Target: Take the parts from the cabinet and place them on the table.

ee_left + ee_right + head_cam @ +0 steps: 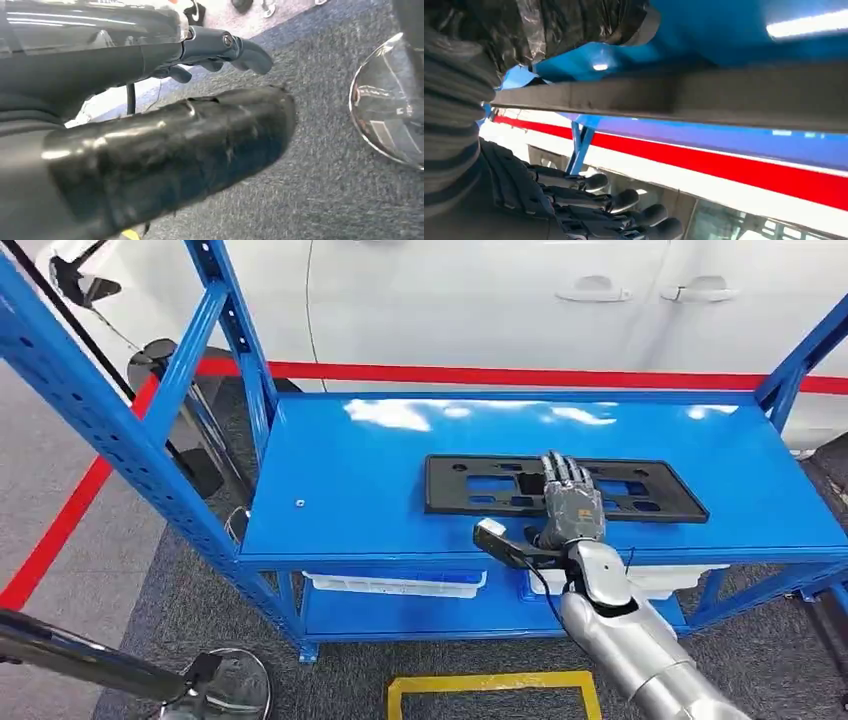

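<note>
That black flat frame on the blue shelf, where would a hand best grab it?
Probably its long front edge, coming from the front. The black frame lies flat on the blue shelf and is thin, and the right hand already reaches over that edge, thumb low.

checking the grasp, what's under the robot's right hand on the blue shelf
A flat black plastic frame lies on the blue shelf, and the right hand is over its middle. The hand covers that section, so contact there can't be seen.

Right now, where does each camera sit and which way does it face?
Head view: high on the body, facing down at the blue shelf; right hand over the black part.
Left wrist view: behind the left hand, facing grey carpet.
Right wrist view: behind the right hand, along the part's edge.
Head and right wrist views share hand and part.
</note>
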